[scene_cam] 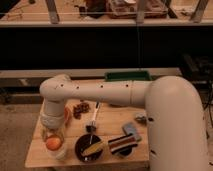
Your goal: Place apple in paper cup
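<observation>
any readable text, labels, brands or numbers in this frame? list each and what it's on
None readable.
Striped packet at the table's front edge: any print is too blurred to read.
Paper cup, dark bowl and green bin: no visible lettering.
Pincer, holding the apple at the cup: unmarked.

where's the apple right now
Camera view, front left of the table: the apple is in the shut gripper over the cup, left of the dark bowl.

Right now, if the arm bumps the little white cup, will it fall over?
Probably easily. The paper cup looks thin and light, and it stands near the table corner. The round apple is held over its mouth in the shut tool, not weighing on it; it would likely roll if spilled.
</observation>
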You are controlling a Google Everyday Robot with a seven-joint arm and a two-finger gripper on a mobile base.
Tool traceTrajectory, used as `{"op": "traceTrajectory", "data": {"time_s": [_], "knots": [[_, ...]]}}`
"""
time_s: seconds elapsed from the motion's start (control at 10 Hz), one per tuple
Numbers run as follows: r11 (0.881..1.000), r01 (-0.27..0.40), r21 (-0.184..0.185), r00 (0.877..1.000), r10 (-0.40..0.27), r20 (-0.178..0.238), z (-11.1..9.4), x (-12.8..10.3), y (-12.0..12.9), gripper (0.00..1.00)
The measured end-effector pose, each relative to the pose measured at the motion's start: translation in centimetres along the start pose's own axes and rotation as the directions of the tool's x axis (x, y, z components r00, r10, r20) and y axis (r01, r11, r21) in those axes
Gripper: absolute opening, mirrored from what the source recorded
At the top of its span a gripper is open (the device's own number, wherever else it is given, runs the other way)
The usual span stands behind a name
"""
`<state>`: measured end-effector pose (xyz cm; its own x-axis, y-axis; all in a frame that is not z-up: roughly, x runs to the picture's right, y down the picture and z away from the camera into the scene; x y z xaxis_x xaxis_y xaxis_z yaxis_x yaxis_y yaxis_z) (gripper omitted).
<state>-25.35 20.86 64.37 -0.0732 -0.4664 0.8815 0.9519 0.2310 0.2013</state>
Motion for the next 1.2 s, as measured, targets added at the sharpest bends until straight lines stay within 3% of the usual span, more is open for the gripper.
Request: {"op": "traceTrajectory", "data": {"time_s": [0.3,0.6,0.8,1.2], "knots": [[1.000,0.022,0.003,1.000,-0.022,-0.001,0.50,0.02,-0.21,0.17],[0.999,0.032,0.003,0.999,-0.032,0.018,0.59,0.05,-0.53,0.49],[0.999,0.036,0.002,0.999,-0.036,0.028,0.74,-0.01,-0.78,0.64],[0.999,0.035,-0.001,0.999,-0.035,0.038,0.76,-0.05,-0.74,0.66]]}}
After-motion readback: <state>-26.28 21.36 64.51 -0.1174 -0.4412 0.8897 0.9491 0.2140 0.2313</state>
